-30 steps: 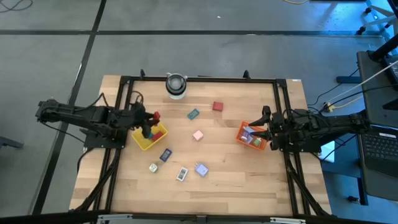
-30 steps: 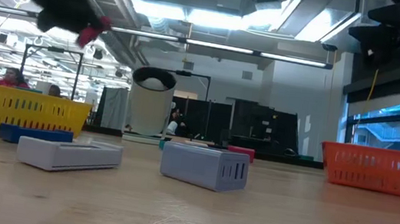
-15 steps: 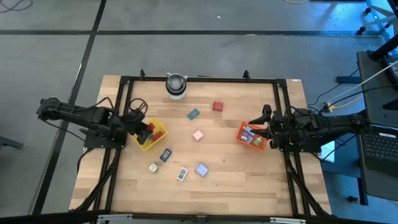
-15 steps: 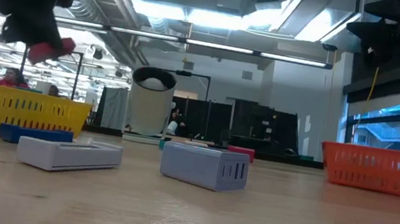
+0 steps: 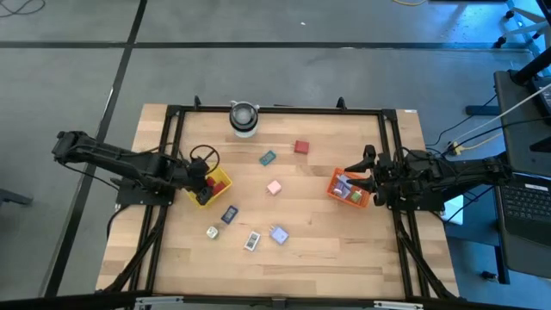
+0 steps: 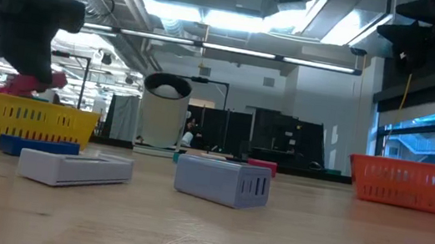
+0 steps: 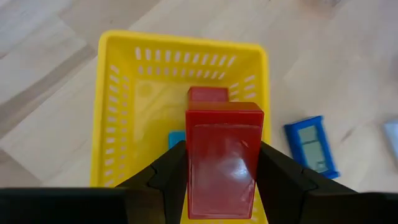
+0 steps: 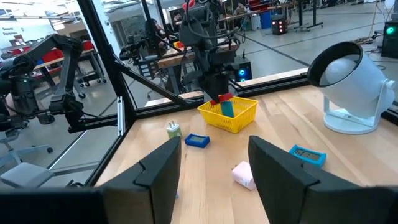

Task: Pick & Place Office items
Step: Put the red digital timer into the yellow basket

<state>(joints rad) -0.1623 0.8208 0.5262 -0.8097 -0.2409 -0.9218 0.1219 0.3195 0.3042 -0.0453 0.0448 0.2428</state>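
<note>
My left gripper (image 5: pixel 201 182) hangs over the yellow tray (image 5: pixel 220 180), shut on a red block (image 7: pixel 224 158); in the low view the block (image 6: pixel 37 81) sits just above the tray's rim (image 6: pixel 29 110). In the tray lie another red piece (image 7: pixel 208 94) and a teal piece (image 7: pixel 176 138). Loose on the table are a red block (image 5: pixel 300 147), a teal piece (image 5: pixel 268 158), a pink piece (image 5: pixel 274 187), a dark blue piece (image 5: pixel 229 214), two white pieces (image 5: pixel 213 232) (image 5: pixel 251 242) and a pale blue piece (image 5: pixel 279 234). My right gripper (image 8: pixel 214 180) waits open beside the orange tray (image 5: pixel 348 187). My left gripper pinches the red block by its two long sides (image 7: pixel 193 168) between both fingers (image 7: pixel 171 174), coming from above and pointing down. The block is lifted clear and hangs over the inside of the yellow tray, its length running along the fingers.
A round white-and-grey cylinder (image 5: pixel 244 118) stands at the far edge. The orange tray holds a few pieces. A black frame (image 5: pixel 275 109) runs round the tabletop. Bare wood lies along the near edge (image 5: pixel 284 275).
My left gripper, still shut on the red block, has moved toward the table's near edge and down, from high beside the yellow tray's far corner to just above the tray. The block has come down with it to the level of the tray's rim.
</note>
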